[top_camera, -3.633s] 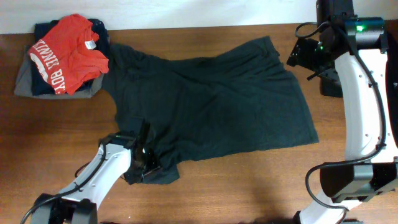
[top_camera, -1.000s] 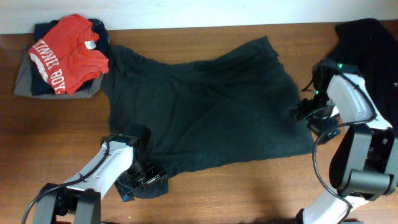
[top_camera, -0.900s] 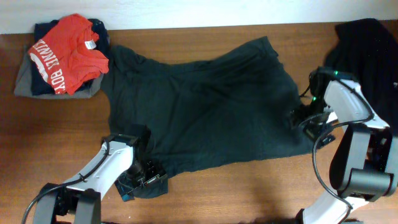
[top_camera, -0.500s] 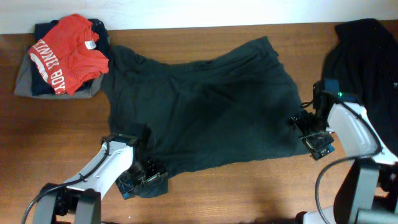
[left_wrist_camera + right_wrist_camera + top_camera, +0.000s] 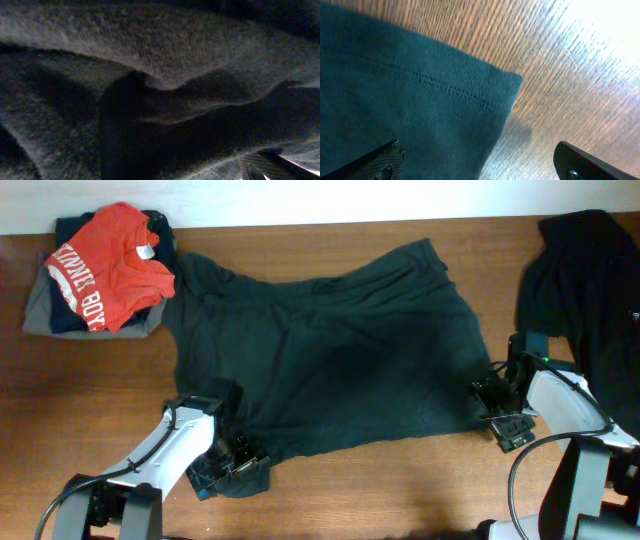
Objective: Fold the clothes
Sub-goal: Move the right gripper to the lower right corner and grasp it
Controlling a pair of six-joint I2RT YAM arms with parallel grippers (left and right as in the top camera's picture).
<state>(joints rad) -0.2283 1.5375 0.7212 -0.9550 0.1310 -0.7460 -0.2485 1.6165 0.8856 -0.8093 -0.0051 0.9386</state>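
The clothes, a large black T-shirt, lie spread on the wooden table with the plain dark side up. My left gripper is low over the rumpled sleeve at the shirt's front left. In the left wrist view dark folds of the shirt fill the frame and only one finger shows, at the bottom right. My right gripper stands open at the shirt's front right corner. In the right wrist view the stitched hem corner lies between the wide-apart fingers of the right gripper, ungripped.
A stack of folded clothes topped by a red tee with white lettering sits at the back left, touching the shirt's shoulder. Another black garment lies heaped at the back right, beside my right arm.
My right gripper has come down along the shirt's right edge to its front right corner, staying open. The left gripper has hardly shifted at the sleeve.
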